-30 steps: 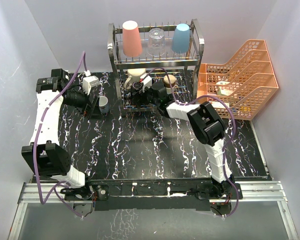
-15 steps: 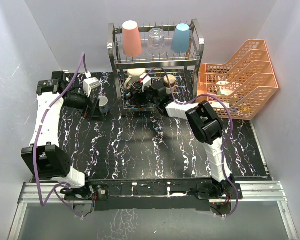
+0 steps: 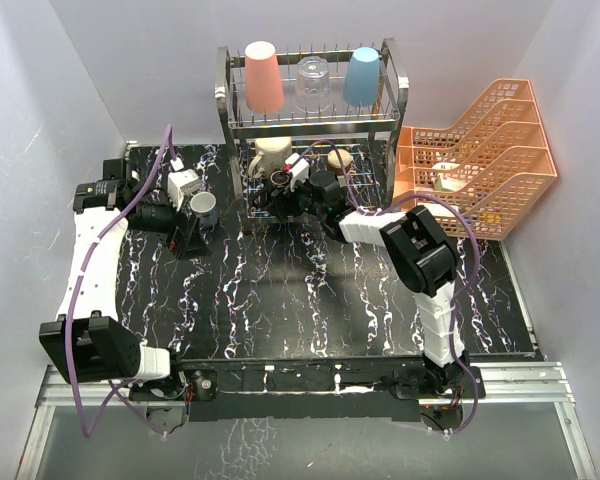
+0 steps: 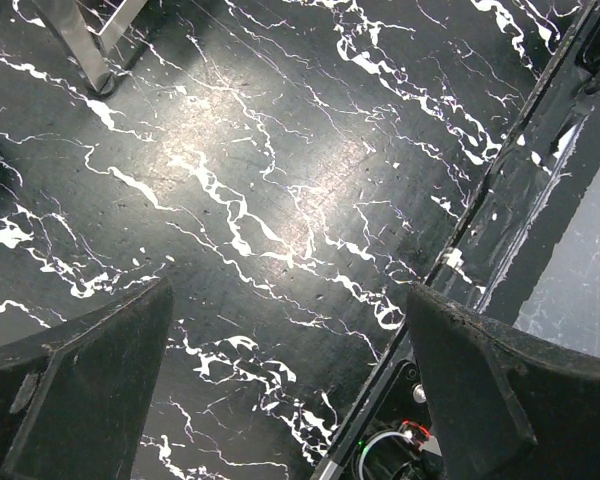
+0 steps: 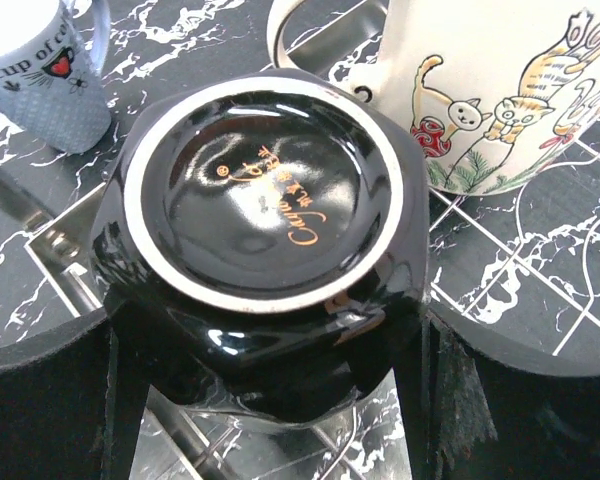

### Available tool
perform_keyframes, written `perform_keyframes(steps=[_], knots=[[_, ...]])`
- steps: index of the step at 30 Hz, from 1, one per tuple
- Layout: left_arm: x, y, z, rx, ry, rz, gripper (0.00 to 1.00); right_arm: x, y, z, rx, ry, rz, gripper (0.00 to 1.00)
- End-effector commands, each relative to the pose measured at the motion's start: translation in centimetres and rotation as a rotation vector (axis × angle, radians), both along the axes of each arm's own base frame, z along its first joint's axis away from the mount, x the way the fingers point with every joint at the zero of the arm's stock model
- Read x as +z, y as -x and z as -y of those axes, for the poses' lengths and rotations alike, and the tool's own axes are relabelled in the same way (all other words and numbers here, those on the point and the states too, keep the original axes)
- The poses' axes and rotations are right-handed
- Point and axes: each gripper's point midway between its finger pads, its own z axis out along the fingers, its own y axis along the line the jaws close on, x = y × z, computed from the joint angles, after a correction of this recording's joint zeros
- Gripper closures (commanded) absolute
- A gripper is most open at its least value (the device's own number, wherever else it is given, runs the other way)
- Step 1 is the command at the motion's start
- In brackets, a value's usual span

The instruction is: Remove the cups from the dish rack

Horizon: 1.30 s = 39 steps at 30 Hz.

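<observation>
Once beside cup (image 3: 202,207), left tool (image 4: 290,290) apart.

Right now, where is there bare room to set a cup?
Bare: the table between left arm and right arm, and its near right corner below the trays. Crowded: by the rack, around the grey cup, left gripper and the right gripper's black cup.

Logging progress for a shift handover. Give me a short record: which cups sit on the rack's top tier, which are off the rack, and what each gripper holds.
top tier: salmon-pink tumbler, clear glass, light-blue tumbler
on table: small grey cup, left of dish rack
left gripper: open, empty
right gripper: shut on black cup, base up, lower tier
</observation>
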Motion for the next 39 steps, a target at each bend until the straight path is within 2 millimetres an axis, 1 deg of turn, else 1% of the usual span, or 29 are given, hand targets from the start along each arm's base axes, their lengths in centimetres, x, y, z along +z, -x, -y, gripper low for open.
perform_keyframes(steps=[1, 5, 10, 13, 15, 16, 19, 21, 24, 29, 31, 34, 36, 39], knots=[[1.0, -0.4, 0.6, -0.043, 0.031, 0.110, 0.03, 12.1, 0.4, 0.0, 0.004, -0.165, 0.249, 0.67], [1.4, -1.3, 0.9, -0.048, 0.048, 0.176, 0.03, 13.9, 1.6, 0.7, 0.003, -0.190, 0.268, 0.69], [1.8, -1.8, 1.2, -0.072, 0.042, 0.257, 0.03, 15.5, 3.5, 1.7, 0.006, -0.230, 0.262, 0.69], [1.7, -1.9, 1.3, -0.098, 0.028, 0.297, 0.03, 16.3, 5.2, 1.9, 0.028, -0.276, 0.222, 0.71], [1.6, -1.9, 1.4, -0.113, 0.016, 0.325, 0.03, 17.2, 6.8, 2.2, 0.048, -0.326, 0.184, 0.73], [1.5, -2.0, 1.4, -0.121, 0.014, 0.340, 0.03, 17.6, 7.6, 2.3, 0.060, -0.354, 0.157, 0.73], [1.4, -2.1, 1.9, -0.141, 0.016, 0.386, 0.03, 17.8, 10.2, 2.4, 0.102, -0.437, 0.041, 0.75], [1.5, -2.1, 2.6, -0.155, 0.023, 0.421, 0.03, 17.6, 12.1, 2.5, 0.127, -0.492, -0.052, 0.75], [1.5, -2.4, 3.7, -0.164, 0.022, 0.491, 0.03, 18.1, 15.0, 2.4, 0.179, -0.609, -0.201, 0.75], [2.1, -2.4, 5.8, -0.159, 0.042, 0.604, 0.05, 19.5, 19.3, 1.4, 0.258, -0.777, -0.421, 0.75], [2.5, -2.2, 6.2, -0.135, 0.066, 0.627, 0.07, 20.0, 20.5, 1.0, 0.282, -0.842, -0.505, 0.76], [2.7, -1.1, 6.5, -0.146, 0.072, 0.684, 0.08, 21.1, 21.9, 0.5, 0.310, -0.941, -0.615, 0.76], [3.0, -0.6, 6.5, -0.138, 0.073, 0.710, 0.11, 21.8, 22.8, 0.0, 0.339, -1.004, -0.684, 0.77], [3.8, 0.2, 6.7, -0.127, 0.102, 0.705, 0.16, 22.8, 23.7, -0.7, 0.361, -1.084, -0.754, 0.78]])
